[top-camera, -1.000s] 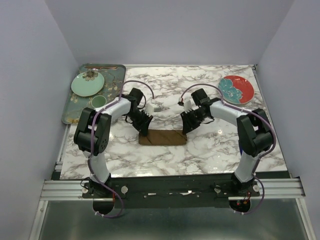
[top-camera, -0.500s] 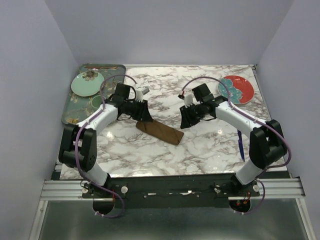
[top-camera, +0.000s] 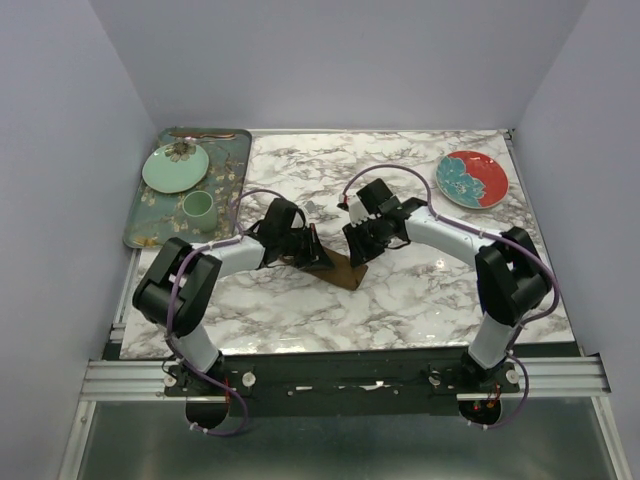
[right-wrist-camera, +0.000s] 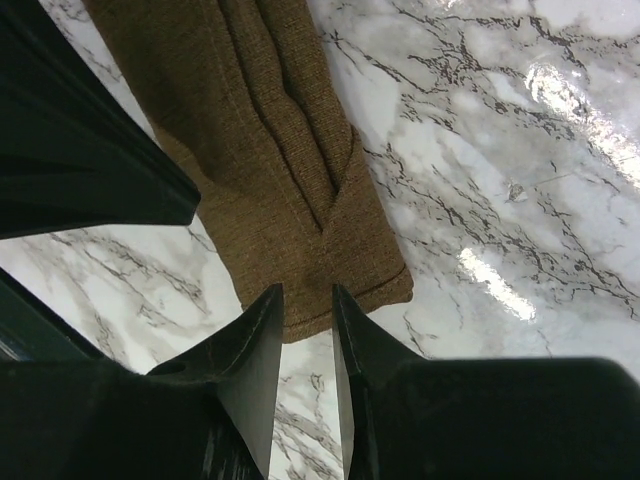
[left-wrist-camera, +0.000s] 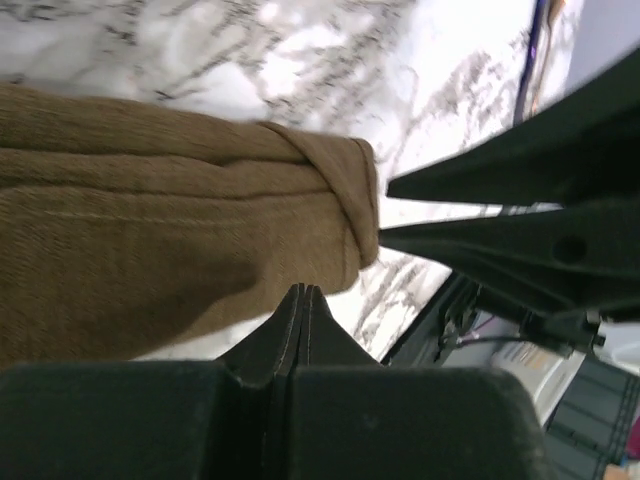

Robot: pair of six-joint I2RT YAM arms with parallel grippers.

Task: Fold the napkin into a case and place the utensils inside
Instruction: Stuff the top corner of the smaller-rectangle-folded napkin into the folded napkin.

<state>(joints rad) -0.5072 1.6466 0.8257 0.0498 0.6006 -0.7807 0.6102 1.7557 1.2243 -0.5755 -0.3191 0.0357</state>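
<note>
- The case [right-wrist-camera: 290,170] is folded and lies flat on the tabletop [right-wrist-camera: 500,150] beneath both claws.
- The left claw [left-wrist-camera: 303,292] is pinched shut, empty.
- The right claw [right-wrist-camera: 305,292] is narrowly parted, empty.
- The blue-handled utensil [left-wrist-camera: 533,50] lies apart, not yet inside.

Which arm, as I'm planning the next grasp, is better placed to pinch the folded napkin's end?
Right, probably: the right pincer is over one end of the folded napkin, jaws apart. The left pincer is shut at its edge and must reopen.
</note>
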